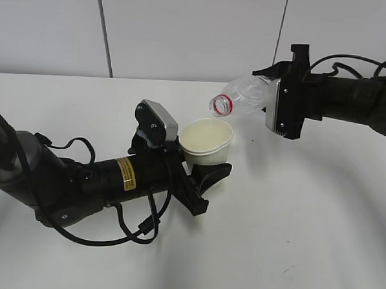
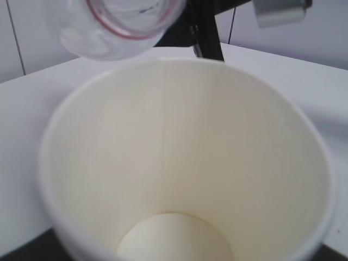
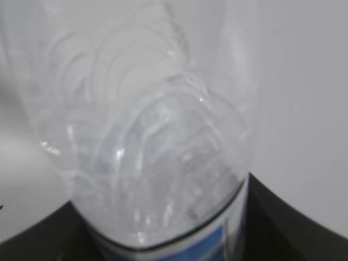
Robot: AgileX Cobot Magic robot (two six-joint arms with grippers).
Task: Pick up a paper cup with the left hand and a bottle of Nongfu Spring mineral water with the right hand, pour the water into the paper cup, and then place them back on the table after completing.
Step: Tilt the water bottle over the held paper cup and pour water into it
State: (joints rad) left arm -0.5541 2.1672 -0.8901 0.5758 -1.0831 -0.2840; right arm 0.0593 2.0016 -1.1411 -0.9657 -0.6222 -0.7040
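The white paper cup (image 1: 207, 140) is held off the table (image 1: 292, 227), upright, with my left gripper (image 1: 208, 159) shut round its lower part. In the left wrist view the cup's cream inside (image 2: 179, 163) fills the frame. The clear bottle (image 1: 246, 94) is tipped over, its red-ringed open mouth (image 1: 221, 106) just above the cup's far rim. My right gripper (image 1: 268, 90) is shut on the bottle's body. In the right wrist view the bottle (image 3: 152, 136) fills the frame, with a black finger (image 3: 288, 217) beside it. The bottle mouth (image 2: 128, 19) hangs over the cup. I see no stream of water.
The left arm with its yellow sticker (image 1: 126, 173) lies low across the table's left half, cables looping beside it. The right arm (image 1: 350, 101) reaches in from the right, above the table. A grey panelled wall (image 1: 186, 27) stands behind.
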